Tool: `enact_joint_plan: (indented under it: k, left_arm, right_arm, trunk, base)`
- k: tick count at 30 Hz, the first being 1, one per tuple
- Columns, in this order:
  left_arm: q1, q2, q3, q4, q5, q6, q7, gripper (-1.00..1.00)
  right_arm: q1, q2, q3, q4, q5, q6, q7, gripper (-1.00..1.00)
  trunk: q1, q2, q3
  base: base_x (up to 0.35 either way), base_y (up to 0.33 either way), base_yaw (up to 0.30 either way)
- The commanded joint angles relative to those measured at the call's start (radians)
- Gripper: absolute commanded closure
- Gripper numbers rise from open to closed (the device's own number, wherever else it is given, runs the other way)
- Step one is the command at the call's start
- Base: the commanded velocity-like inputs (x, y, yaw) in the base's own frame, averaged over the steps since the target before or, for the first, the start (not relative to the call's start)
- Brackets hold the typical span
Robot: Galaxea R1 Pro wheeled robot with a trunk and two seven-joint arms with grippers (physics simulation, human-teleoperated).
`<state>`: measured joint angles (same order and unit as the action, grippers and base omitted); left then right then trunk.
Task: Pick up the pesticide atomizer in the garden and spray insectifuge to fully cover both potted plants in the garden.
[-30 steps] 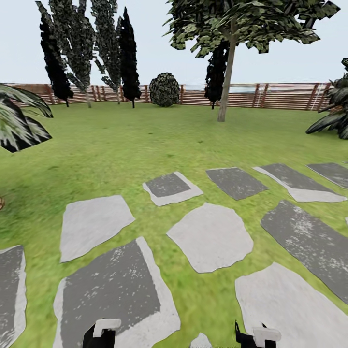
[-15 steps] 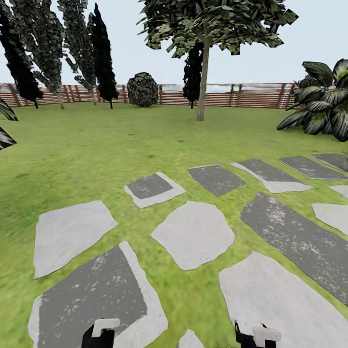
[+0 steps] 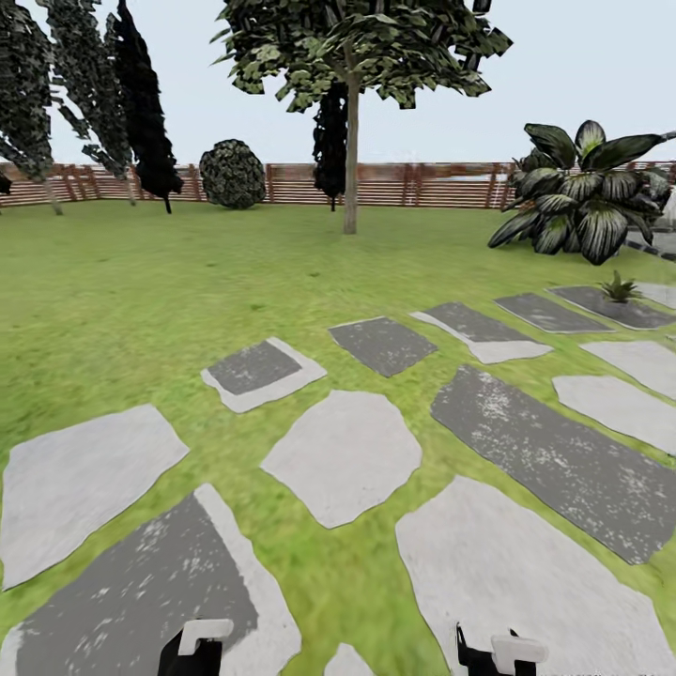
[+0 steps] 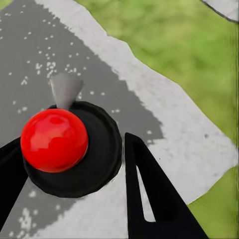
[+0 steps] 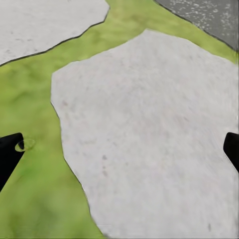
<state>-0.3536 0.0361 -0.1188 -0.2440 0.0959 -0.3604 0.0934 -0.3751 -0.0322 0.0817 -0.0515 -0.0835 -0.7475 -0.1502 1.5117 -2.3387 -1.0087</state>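
Lawn [image 3: 141, 310] with stepping stones [image 3: 343, 455], broad-leaved bush [image 3: 582, 192] beside potted plant [image 3: 620, 286].

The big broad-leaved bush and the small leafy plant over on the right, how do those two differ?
The broad-leaved bush is large, with wide, dark, pale-streaked leaves, standing on the lawn's edge near the fence. The small potted plant is a low rosette of narrow pointed green leaves, sitting on a dark stepping stone in front of the bush. Its pot is too small to make out. Both are leafy and upright.
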Motion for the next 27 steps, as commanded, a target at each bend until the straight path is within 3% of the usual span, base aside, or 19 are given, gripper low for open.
enact_joint_plan:
  k: [1,27]
  left_arm:
    - [0.000,0.001,-0.009,0.000,0.009,-0.003,0.004,1.00]
    - [0.000,0.001,-0.010,0.000,0.009,-0.003,0.005,1.00]
  right_arm:
    - [-0.001,0.000,0.009,0.001,-0.009,-0.003,-0.002,-1.00]
    - [-0.001,0.000,0.009,0.001,-0.009,-0.003,-0.002,-1.00]
  trunk:
    - [0.000,0.000,-0.001]
    - [0.000,0.000,-0.001]
  base:
    - [0.253,0.000,-0.271]
    - [0.302,-0.082,-0.271]
